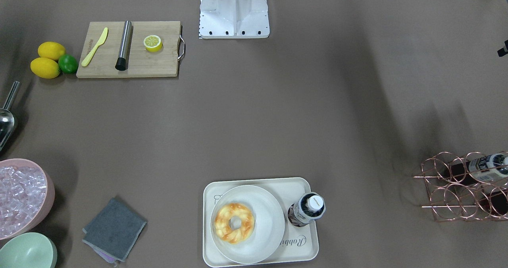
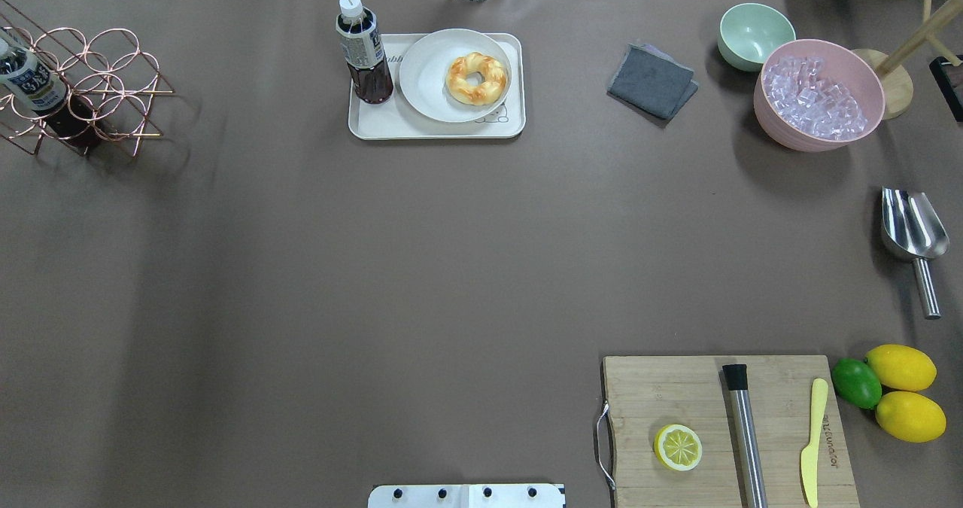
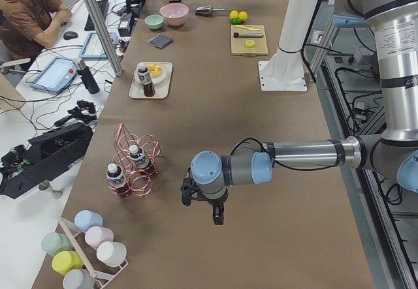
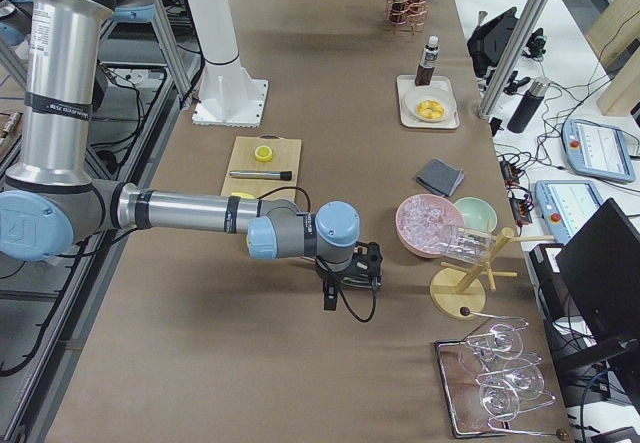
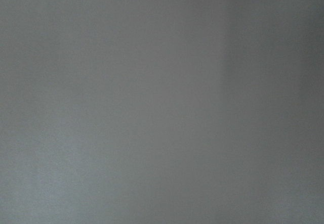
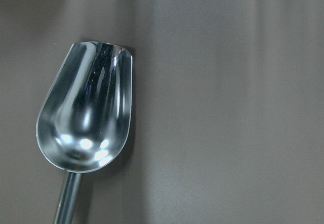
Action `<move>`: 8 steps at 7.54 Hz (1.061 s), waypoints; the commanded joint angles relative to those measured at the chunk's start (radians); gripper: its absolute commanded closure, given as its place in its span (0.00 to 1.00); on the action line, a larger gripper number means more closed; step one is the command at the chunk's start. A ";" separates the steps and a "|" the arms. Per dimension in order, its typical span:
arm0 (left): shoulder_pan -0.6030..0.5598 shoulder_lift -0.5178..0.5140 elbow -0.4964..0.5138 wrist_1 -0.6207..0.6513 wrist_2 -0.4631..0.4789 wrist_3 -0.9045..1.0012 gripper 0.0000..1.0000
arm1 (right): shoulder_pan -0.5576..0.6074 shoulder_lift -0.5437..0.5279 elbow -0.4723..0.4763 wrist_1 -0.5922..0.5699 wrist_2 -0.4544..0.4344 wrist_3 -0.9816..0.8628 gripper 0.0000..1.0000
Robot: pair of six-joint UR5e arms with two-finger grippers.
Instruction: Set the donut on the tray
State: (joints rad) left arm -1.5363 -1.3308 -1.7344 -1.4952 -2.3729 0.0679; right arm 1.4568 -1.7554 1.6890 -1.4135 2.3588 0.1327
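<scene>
The donut (image 1: 234, 222), golden-orange with cream patches, lies on a round white plate (image 1: 270, 220), which stands on the cream tray (image 1: 305, 244). In the overhead view the donut (image 2: 475, 77) and the tray (image 2: 376, 120) are at the far middle of the table. My left gripper (image 3: 202, 204) shows in the exterior left view, far from the tray, and I cannot tell whether it is open or shut. My right gripper (image 4: 350, 278) shows only in the exterior right view, above the metal scoop (image 6: 83, 113), and I cannot tell its state either.
A dark bottle (image 2: 363, 49) stands on the tray beside the plate. A grey cloth (image 2: 651, 80), a green bowl (image 2: 754, 35) and a pink bowl of ice (image 2: 818, 94) lie to its right. A copper rack (image 2: 83, 86) stands far left. A wooden cutting board (image 2: 677, 387) is near right.
</scene>
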 commanded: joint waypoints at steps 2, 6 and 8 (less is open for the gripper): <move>-0.022 -0.044 -0.001 -0.002 0.058 -0.007 0.02 | 0.016 0.002 -0.012 0.001 -0.022 -0.028 0.00; -0.057 -0.067 -0.013 -0.002 0.058 -0.007 0.02 | 0.016 0.005 -0.012 0.001 -0.047 -0.027 0.00; -0.061 -0.062 -0.014 -0.002 0.057 -0.008 0.02 | 0.016 0.004 -0.009 0.002 -0.047 -0.027 0.00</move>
